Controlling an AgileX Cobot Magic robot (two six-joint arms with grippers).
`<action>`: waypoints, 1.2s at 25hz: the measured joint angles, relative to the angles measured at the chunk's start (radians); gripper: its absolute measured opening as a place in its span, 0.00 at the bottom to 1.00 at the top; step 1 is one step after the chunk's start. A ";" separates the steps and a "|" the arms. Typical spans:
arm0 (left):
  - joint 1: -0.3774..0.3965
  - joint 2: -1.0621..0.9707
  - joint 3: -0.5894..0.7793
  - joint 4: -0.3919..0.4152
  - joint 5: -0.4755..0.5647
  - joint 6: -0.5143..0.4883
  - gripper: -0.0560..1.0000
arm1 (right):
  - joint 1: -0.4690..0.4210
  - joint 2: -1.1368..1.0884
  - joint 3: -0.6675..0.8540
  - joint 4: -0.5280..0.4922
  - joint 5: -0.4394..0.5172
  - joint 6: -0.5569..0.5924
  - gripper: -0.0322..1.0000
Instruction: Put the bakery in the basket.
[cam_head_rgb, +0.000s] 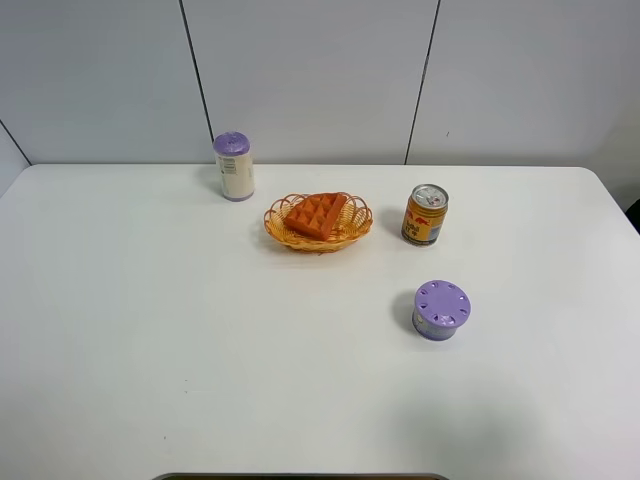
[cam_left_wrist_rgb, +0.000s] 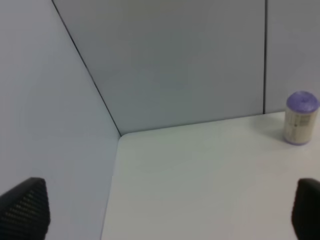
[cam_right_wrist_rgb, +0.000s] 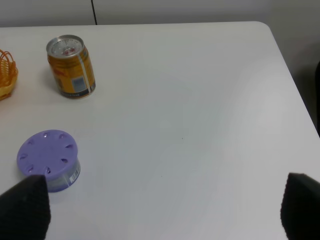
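Already the waffle (cam_head_rgb: 316, 214) lies inside the basket (cam_head_rgb: 277, 228), well ahead of both grippers. It looks light, stiff and crumbly, best pinched by its thick edges. One waffle, one basket, one can (cam_head_rgb: 425, 214), one tin (cam_head_rgb: 441, 309), one bottle (cam_head_rgb: 234, 166). Left gripper (cam_left_wrist_rgb: 165, 210) and right gripper (cam_right_wrist_rgb: 165, 207) stand apart, empty.

Waffle wedge (cam_head_rgb: 316, 214) lying inside wicker basket (cam_head_rgb: 353, 232) on table (cam_head_rgb: 200, 350)

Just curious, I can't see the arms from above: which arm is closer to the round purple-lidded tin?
The right. Its wrist view shows the purple-lidded tin; the left wrist view shows only the far purple-capped bottle.
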 joint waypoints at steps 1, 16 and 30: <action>0.000 -0.028 0.029 -0.006 0.000 -0.011 0.99 | 0.000 0.000 0.000 0.000 0.000 0.000 0.91; 0.000 -0.420 0.607 -0.078 -0.081 -0.188 0.99 | 0.000 0.000 0.000 0.000 0.000 0.000 0.91; 0.000 -0.615 0.944 -0.112 -0.176 -0.206 0.99 | 0.000 0.000 0.000 0.000 0.000 0.000 0.91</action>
